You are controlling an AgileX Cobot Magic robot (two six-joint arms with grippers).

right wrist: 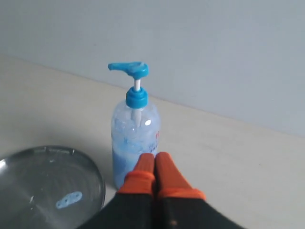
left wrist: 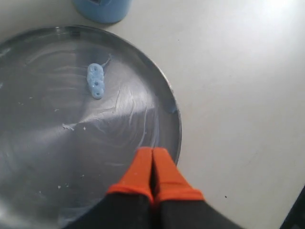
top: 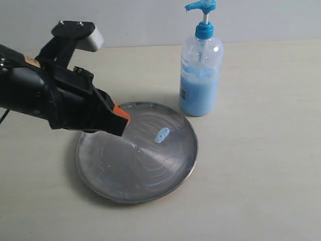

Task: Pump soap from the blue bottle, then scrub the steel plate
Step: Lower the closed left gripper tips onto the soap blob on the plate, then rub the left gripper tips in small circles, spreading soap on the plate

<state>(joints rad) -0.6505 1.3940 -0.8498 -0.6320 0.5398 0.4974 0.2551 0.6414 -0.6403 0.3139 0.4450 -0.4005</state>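
- Exterior view: the left gripper (top: 122, 119) hangs over the upper-left part of the steel plate (top: 135, 186), with its orange tips pressed together and holding nothing. The soap (top: 162, 135) lies as a small pale-blue blob on the plate, right of centre. The blue bottle (top: 200, 75) stands upright just beside the plate's rim.
- Left wrist view: the closed tips sit near the rim, well apart from the soap. Risk: a sideways stroke could slide the unsecured plate across the table (top: 261, 175) or into the bottle. Bare tips may also spread the soap poorly.
- Right wrist view: the right gripper (right wrist: 155, 167) is pressed together and empty, facing the bottle. The plate shows shiny grey steel with streaky swirl marks.
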